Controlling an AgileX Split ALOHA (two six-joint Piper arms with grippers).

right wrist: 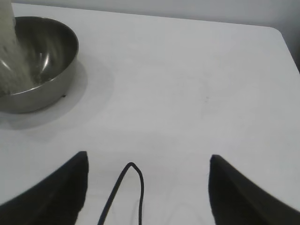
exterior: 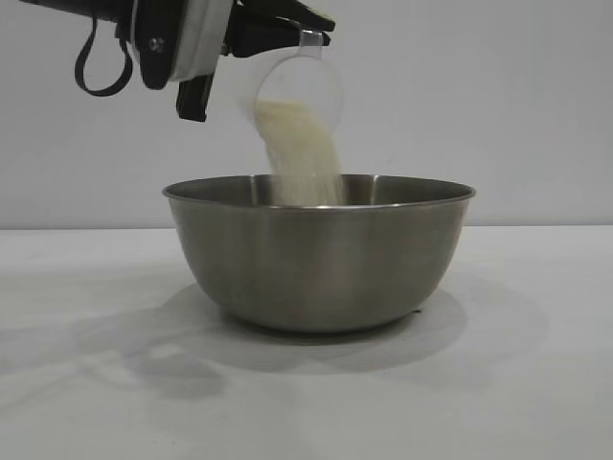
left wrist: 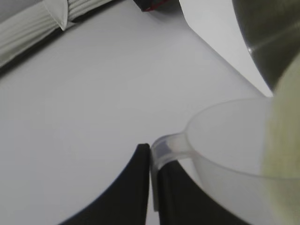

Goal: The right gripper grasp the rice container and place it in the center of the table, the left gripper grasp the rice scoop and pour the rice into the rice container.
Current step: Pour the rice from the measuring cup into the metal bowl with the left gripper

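Observation:
The steel rice container (exterior: 321,254) stands on the white table (exterior: 536,383) in the middle of the exterior view. Above its rim, my left gripper (exterior: 311,34) is shut on the handle of the translucent rice scoop (exterior: 302,86), which is tipped over. Off-white rice (exterior: 306,153) streams from the scoop down into the bowl. In the left wrist view the black fingers (left wrist: 136,187) pinch the scoop's handle (left wrist: 164,147). My right gripper (right wrist: 147,161) hangs open over bare table, away from the rice container (right wrist: 37,65), with nothing between its fingers.
A thin black cable loop (right wrist: 129,187) hangs between the right gripper's fingers. The table's far edge and rounded corner (right wrist: 276,30) show in the right wrist view. A pale wall stands behind the bowl.

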